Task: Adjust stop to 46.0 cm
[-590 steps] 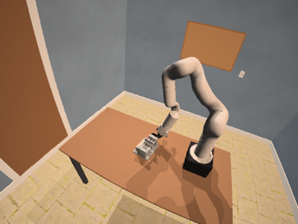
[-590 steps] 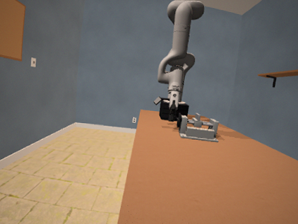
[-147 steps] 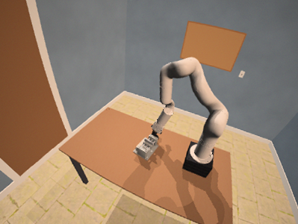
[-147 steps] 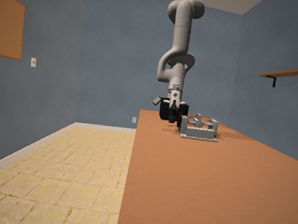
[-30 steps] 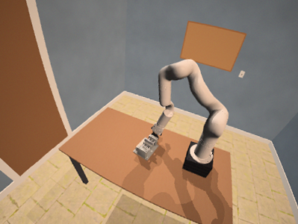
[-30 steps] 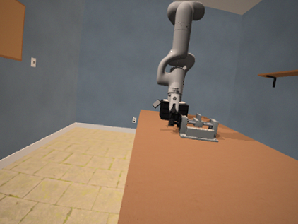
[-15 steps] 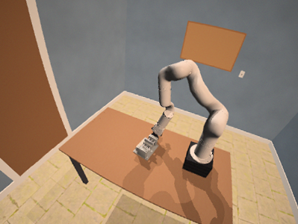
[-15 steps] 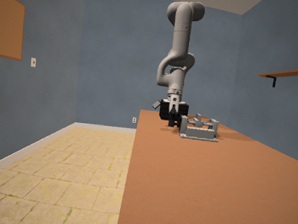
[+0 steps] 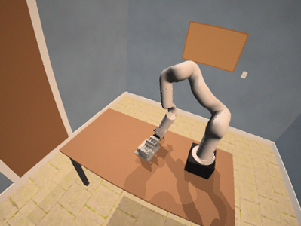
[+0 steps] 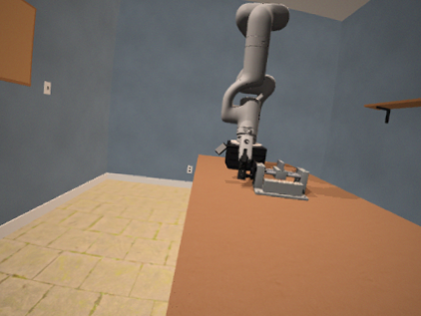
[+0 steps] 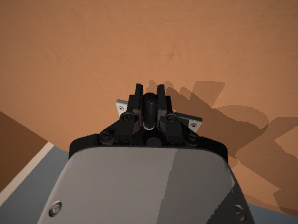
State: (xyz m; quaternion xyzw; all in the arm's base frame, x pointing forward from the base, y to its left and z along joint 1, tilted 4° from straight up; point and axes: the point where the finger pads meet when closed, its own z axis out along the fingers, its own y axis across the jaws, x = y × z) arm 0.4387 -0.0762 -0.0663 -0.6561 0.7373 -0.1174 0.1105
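The stop device, a grey base with upright end blocks and rods (image 9: pixel 143 154) (image 10: pixel 282 188), stands on the table. Its stop (image 10: pixel 280 170) is a small upright block between the end blocks; the scale is too small to read. My gripper (image 9: pixel 156 136) (image 10: pixel 242 177) (image 11: pixel 149 93) points down at the device's near-robot end, beside an end block. In the wrist view its fingers stand on both sides of the handwheel's dark round handle (image 11: pixel 150 109), shut on it. The rest of the handwheel is hidden. Corners of the base show on both sides of the fingers.
The brown table (image 9: pixel 102 140) (image 10: pixel 248 265) carries the device and the arm's black base block (image 9: pixel 199 167) (image 10: pixel 231 159). The arm's shadow falls across the table. A wall shelf (image 10: pixel 406 102) is at the right in the exterior view.
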